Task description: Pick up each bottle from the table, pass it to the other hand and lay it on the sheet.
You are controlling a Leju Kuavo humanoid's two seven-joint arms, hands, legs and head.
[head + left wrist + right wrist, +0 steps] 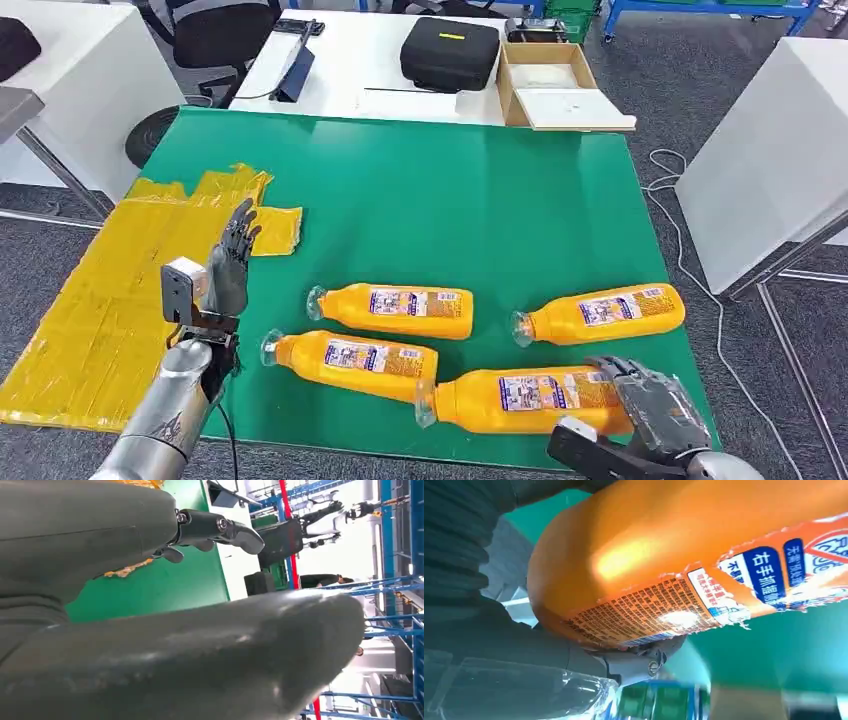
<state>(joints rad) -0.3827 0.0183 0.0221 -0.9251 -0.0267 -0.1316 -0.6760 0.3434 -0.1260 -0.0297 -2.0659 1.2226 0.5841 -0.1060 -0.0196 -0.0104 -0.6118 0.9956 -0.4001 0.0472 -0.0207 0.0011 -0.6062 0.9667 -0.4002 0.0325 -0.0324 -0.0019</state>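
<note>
Several orange bottles with clear caps lie on their sides on the green table [450,200]. The nearest bottle [520,398] lies at the front edge, and my right hand [650,400] wraps around its base end. Up close, the bottle [684,555] sits against the palm with a finger [634,662] curled under it. Other bottles lie at the middle [400,310], front left [350,358] and right [605,312]. My left hand [228,265] is raised with fingers [220,527] spread and holds nothing. It stands by the crumpled yellow sheet [100,300] at the table's left.
Behind the green table is a white table with a black case [450,52] and an open cardboard box [548,80]. An office chair [215,35] stands at the back left. A white table [770,170] and floor cables [665,185] are to the right.
</note>
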